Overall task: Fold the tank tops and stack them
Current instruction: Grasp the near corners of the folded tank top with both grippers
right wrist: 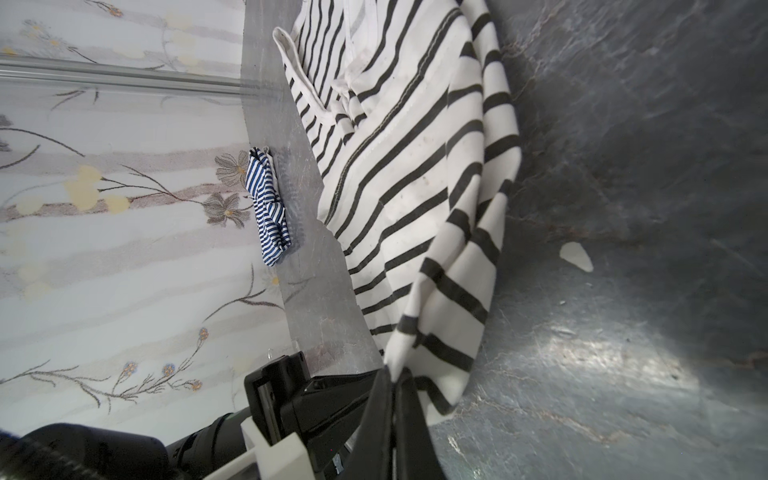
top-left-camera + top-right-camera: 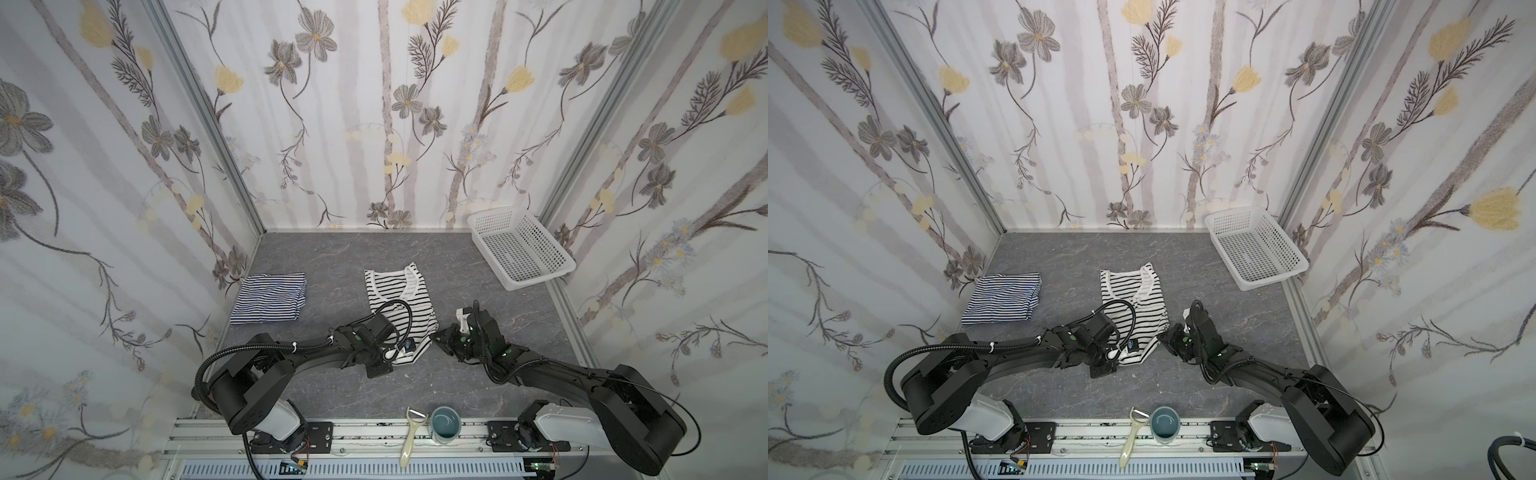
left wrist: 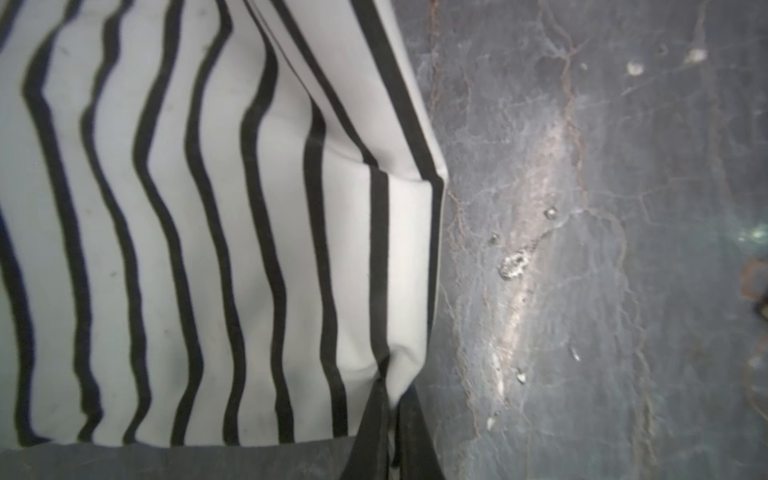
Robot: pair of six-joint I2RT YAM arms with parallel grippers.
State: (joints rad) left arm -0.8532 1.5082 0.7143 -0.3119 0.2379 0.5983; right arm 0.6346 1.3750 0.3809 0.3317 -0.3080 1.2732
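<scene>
A white tank top with wide black stripes [image 2: 397,297] [image 2: 1131,293] lies lengthwise at the middle of the grey table, neckline toward the back wall. My left gripper [image 2: 405,353] [image 3: 390,399] is shut on its near hem at a folded corner, with cloth bunched between the fingers. On the opposite near corner my right gripper [image 2: 435,336] [image 1: 392,374] is shut, lifting that edge a little. The navy-and-white fine-striped tank top [image 2: 269,303] [image 2: 1003,303] [image 1: 268,212] lies folded at the left, apart from both grippers.
A white perforated basket [image 2: 519,249] [image 2: 1254,249] stands tilted in the back right corner. A cream peeler [image 2: 411,436] and a teal cup [image 2: 444,424] rest on the front rail. Floral walls close in the table [image 2: 332,257] on three sides.
</scene>
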